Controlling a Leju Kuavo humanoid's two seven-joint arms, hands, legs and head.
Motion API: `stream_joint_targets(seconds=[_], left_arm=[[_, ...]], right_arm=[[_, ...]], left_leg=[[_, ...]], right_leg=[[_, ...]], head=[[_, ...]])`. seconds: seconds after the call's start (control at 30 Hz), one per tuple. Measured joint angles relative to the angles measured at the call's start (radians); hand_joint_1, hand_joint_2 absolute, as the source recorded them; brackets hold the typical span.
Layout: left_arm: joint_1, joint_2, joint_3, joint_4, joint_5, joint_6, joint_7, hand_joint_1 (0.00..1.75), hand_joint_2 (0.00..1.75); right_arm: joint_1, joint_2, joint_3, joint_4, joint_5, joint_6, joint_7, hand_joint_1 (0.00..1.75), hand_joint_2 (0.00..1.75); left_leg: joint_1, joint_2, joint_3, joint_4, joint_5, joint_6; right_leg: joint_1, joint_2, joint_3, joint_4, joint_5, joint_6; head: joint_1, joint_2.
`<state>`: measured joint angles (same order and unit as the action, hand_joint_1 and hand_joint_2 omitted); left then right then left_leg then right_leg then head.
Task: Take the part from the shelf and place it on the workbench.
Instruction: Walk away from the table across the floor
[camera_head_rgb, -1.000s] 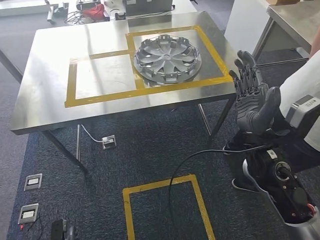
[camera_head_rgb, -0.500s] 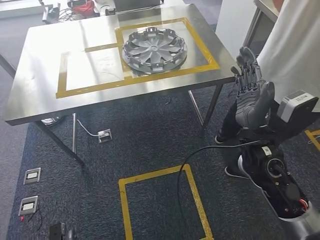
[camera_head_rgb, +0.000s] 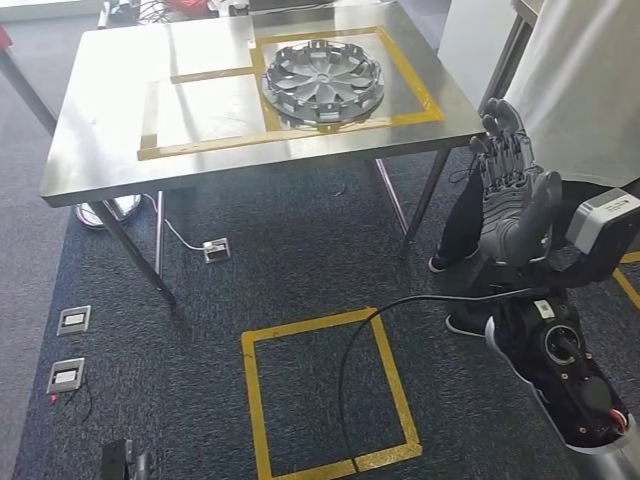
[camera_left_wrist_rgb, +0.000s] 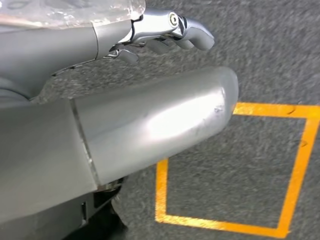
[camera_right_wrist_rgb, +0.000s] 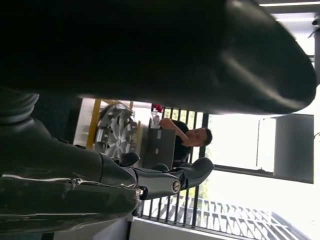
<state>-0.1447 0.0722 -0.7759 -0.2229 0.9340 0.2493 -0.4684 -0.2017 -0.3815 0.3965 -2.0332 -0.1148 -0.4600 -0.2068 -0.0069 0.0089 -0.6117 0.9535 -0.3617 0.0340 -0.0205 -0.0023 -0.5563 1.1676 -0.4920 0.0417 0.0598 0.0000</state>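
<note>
While the wheel cover (camera_head_rgb: 323, 80) lies flat inside the taped square at the workbench's (camera_head_rgb: 98, 150) far right corner, the right hand (camera_head_rgb: 513, 200) is raised empty, fingers spread, apparently finished.

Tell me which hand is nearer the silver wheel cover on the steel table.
Right. The right hand is raised beside the table's right end; the left hand hangs low over carpet.

from the left wrist i saw my left hand (camera_left_wrist_rgb: 158, 115) hanging over dark grey carpet (camera_left_wrist_rgb: 264, 55), its thick silver thumb stretched out, slimmer fingers (camera_left_wrist_rgb: 188, 35) extended beside it, holding nothing. a square of yellow tape (camera_left_wrist_rgb: 302, 150) lay on the floor beneath.
</note>
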Motion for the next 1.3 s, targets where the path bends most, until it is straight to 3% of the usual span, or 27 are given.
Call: stream_joint_targets(seconds=[0.07,0.1,0.13,0.2,0.23,0.33,0.37,0.4,0.43,0.5,0.57,0.6,0.63,0.7,0.73,0.77,0.83,0.87,0.9,0.93,0.97,1.03,1.07,1.13,1.2,1.23,1.3], left_arm=[[0.000,0.000,0.000,0.000,-0.001,-0.001,0.001,0.00,0.00],[-0.001,0.000,0.000,0.000,-0.002,-0.001,0.001,0.00,0.00],[-0.001,0.000,0.000,0.000,-0.002,-0.002,0.000,0.00,0.00],[0.001,0.002,0.000,0.000,-0.002,-0.003,0.001,0.00,0.00],[0.003,0.002,0.000,0.000,-0.002,-0.004,0.001,0.00,0.00],[0.005,0.001,0.000,0.000,-0.002,-0.006,0.004,0.00,0.00],[0.004,0.001,0.000,0.000,-0.002,-0.006,0.004,0.00,0.00],[0.004,0.001,0.000,0.000,-0.002,-0.006,0.004,0.00,0.00],[0.003,0.001,0.000,0.000,-0.002,-0.006,0.004,0.00,0.00],[0.000,0.002,0.000,0.000,-0.002,-0.006,0.003,0.00,0.00],[-0.005,0.002,0.000,0.000,-0.002,-0.006,0.002,0.00,0.00],[-0.008,0.003,0.000,0.000,-0.002,-0.006,0.001,0.00,0.00],[-0.010,0.003,0.000,0.000,-0.001,-0.005,0.000,0.00,0.00],[-0.009,0.002,0.000,0.000,0.001,-0.002,-0.001,0.00,0.00],[-0.007,0.002,0.000,0.000,0.002,-0.001,-0.003,0.00,0.00],[-0.006,0.002,0.000,0.000,0.004,0.000,-0.005,0.00,0.00],[-0.004,0.002,0.000,0.000,0.006,0.001,-0.009,0.00,0.00],[-0.002,0.002,0.000,0.000,0.007,0.001,-0.010,0.00,0.00],[0.001,0.001,0.000,0.000,0.008,0.002,-0.012,0.00,0.00],[0.003,0.001,0.000,0.000,0.009,0.002,-0.013,0.00,0.00],[0.005,0.001,0.000,0.000,0.009,0.002,-0.013,0.00,0.00],[0.006,0.000,0.000,0.000,0.009,0.002,-0.014,0.00,0.00],[0.005,0.000,0.000,0.000,0.009,0.002,-0.015,0.00,0.00],[0.004,0.000,0.000,0.000,0.009,0.002,-0.016,0.00,0.00],[0.008,0.001,0.000,0.000,0.009,0.001,-0.016,0.00,0.00],[0.010,0.002,0.000,0.000,0.009,0.001,-0.016,0.00,0.00],[0.010,0.001,0.000,0.000,0.008,0.002,-0.016,0.00,0.00]], right_arm=[[0.000,0.000,0.000,-0.005,0.000,0.001,-0.001,0.00,0.00],[0.000,0.000,0.000,-0.007,0.000,0.002,-0.002,0.00,0.00],[0.001,0.000,-0.001,-0.009,0.000,0.002,-0.002,0.00,0.00],[0.005,0.000,0.000,-0.010,0.000,0.003,-0.003,0.00,0.00],[0.008,0.000,0.000,-0.010,0.000,0.003,-0.002,0.00,0.00],[0.012,0.000,0.001,-0.011,0.000,0.009,-0.004,0.00,0.00],[0.012,0.000,0.001,-0.011,0.000,0.014,-0.006,0.00,0.00],[0.013,0.000,0.001,-0.011,0.000,0.018,-0.009,0.00,0.00],[0.014,0.000,0.001,-0.011,0.000,0.023,-0.013,0.00,0.00],[0.014,0.000,0.001,-0.011,0.000,0.029,-0.019,0.00,0.00],[0.014,0.000,0.000,-0.012,0.000,0.032,-0.023,0.00,0.00],[0.014,0.000,0.000,-0.012,0.000,0.034,-0.024,0.00,0.00],[0.014,0.000,0.000,-0.012,0.000,0.036,-0.026,0.00,0.00],[0.014,0.000,0.000,-0.012,0.000,0.044,-0.029,0.00,0.00],[0.013,0.000,0.000,-0.012,-0.001,0.048,-0.031,0.00,0.00],[0.013,0.000,0.000,-0.012,-0.002,0.051,-0.032,0.00,0.00],[0.012,0.001,0.001,-0.010,-0.005,0.055,-0.034,0.00,0.00],[0.013,0.001,0.001,-0.009,-0.005,0.055,-0.034,0.00,0.00],[0.013,0.001,0.002,-0.007,-0.005,0.056,-0.034,0.00,0.00],[0.012,0.001,0.002,-0.006,-0.006,0.057,-0.034,0.00,0.00],[0.012,0.001,0.002,-0.005,-0.006,0.058,-0.034,0.00,0.00],[0.009,0.001,0.002,-0.005,-0.007,0.059,-0.034,0.00,0.00],[0.008,0.001,0.002,-0.005,-0.007,0.059,-0.034,0.00,0.00],[0.007,0.002,0.002,-0.004,-0.007,0.059,-0.035,0.00,0.00],[0.005,0.002,0.002,-0.004,-0.007,0.060,-0.035,0.00,0.00],[0.003,0.003,0.002,-0.004,-0.007,0.060,-0.035,0.00,0.00],[0.001,0.003,0.003,-0.003,-0.007,0.060,-0.035,0.00,0.00]], left_leg=[[-0.003,-0.001,-0.022,0.013,0.018,-0.009],[-0.004,-0.001,-0.027,0.014,0.028,-0.013],[-0.005,-0.001,-0.031,0.011,0.041,-0.017],[-0.003,-0.003,-0.039,0.013,0.041,-0.028],[-0.001,-0.004,-0.048,0.032,0.011,-0.034],[0.007,-0.006,-0.085,0.202,-0.154,-0.050],[0.009,-0.006,-0.092,0.267,-0.180,-0.053],[0.010,-0.006,-0.088,0.310,-0.175,-0.055],[0.011,-0.006,-0.069,0.323,-0.148,-0.055],[0.011,-0.006,0.019,0.237,-0.091,-0.050],[0.006,-0.002,0.136,0.067,-0.108,-0.040],[0.003,-0.002,0.172,0.004,-0.128,-0.034],[-0.002,-0.002,0.187,-0.031,-0.140,-0.028],[-0.001,-0.008,0.178,-0.042,-0.126,-0.012],[0.000,-0.011,0.169,-0.045,-0.115,-0.004],[0.002,-0.013,0.159,-0.047,-0.103,0.002],[0.001,-0.019,0.134,-0.046,-0.082,0.009],[0.000,-0.025,0.120,-0.044,-0.073,0.010],[-0.001,-0.031,0.107,-0.041,-0.065,0.009],[-0.001,-0.039,0.094,-0.036,-0.058,0.008],[-0.001,-0.048,0.082,-0.030,-0.052,0.005],[-0.002,-0.065,0.062,-0.013,-0.046,0.000],[-0.002,-0.073,0.052,-0.004,-0.044,-0.004],[-0.001,-0.089,0.036,0.005,-0.036,-0.015],[0.000,-0.097,0.028,0.007,-0.029,-0.027],[0.000,-0.085,0.019,0.021,-0.039,-0.033],[0.005,-0.044,-0.022,0.113,-0.100,-0.044]], right_leg=[[0.003,0.000,0.108,-0.157,-0.024,-0.005],[0.005,0.001,0.138,-0.211,-0.041,-0.009],[0.008,0.001,0.149,-0.240,-0.048,-0.013],[0.004,-0.002,0.127,-0.242,-0.031,-0.026],[0.001,-0.005,0.113,-0.242,-0.020,-0.034],[0.000,-0.009,0.064,-0.241,0.020,-0.049],[0.001,-0.009,0.047,-0.240,0.034,-0.049],[0.001,-0.009,0.030,-0.238,0.048,-0.048],[0.000,-0.009,0.013,-0.234,0.061,-0.045],[0.000,-0.009,-0.019,-0.229,0.085,-0.039],[0.001,-0.013,-0.038,-0.226,0.105,-0.029],[0.001,-0.016,-0.042,-0.227,0.114,-0.024],[0.001,-0.021,-0.043,-0.230,0.123,-0.018],[-0.001,-0.024,-0.050,-0.231,0.131,-0.006],[-0.002,-0.021,-0.061,-0.213,0.114,-0.002],[-0.002,-0.015,-0.080,-0.171,0.080,0.002],[-0.002,-0.005,-0.131,-0.030,-0.013,0.006],[-0.001,-0.003,-0.150,0.038,-0.048,0.008],[-0.001,-0.002,-0.152,0.075,-0.064,0.008],[0.000,-0.001,-0.133,0.070,-0.060,0.007],[0.000,0.003,-0.092,0.022,-0.041,0.005],[-0.001,0.040,0.013,-0.132,-0.003,-0.004],[-0.001,0.057,0.046,-0.188,0.005,-0.009],[0.002,0.069,0.064,-0.226,0.003,-0.019],[0.000,0.046,0.061,-0.229,0.014,-0.030],[-0.003,0.033,0.059,-0.233,0.020,-0.036],[-0.008,0.006,0.054,-0.238,0.029,-0.044]], head=[[0.008,0.000],[0.008,0.000],[0.007,0.000],[0.000,0.000],[-0.005,0.000],[-0.027,0.000],[-0.030,0.000],[-0.033,0.000],[-0.034,0.000],[-0.036,0.000],[-0.035,0.000],[-0.034,0.000],[-0.033,0.000],[-0.031,0.000],[-0.029,0.000],[-0.027,0.000],[-0.020,0.000],[-0.016,0.000],[-0.014,0.000],[-0.011,0.000],[-0.008,0.000],[-0.001,0.000],[-0.001,0.000],[-0.003,0.000],[-0.006,0.000],[-0.010,0.000],[-0.021,0.000]])
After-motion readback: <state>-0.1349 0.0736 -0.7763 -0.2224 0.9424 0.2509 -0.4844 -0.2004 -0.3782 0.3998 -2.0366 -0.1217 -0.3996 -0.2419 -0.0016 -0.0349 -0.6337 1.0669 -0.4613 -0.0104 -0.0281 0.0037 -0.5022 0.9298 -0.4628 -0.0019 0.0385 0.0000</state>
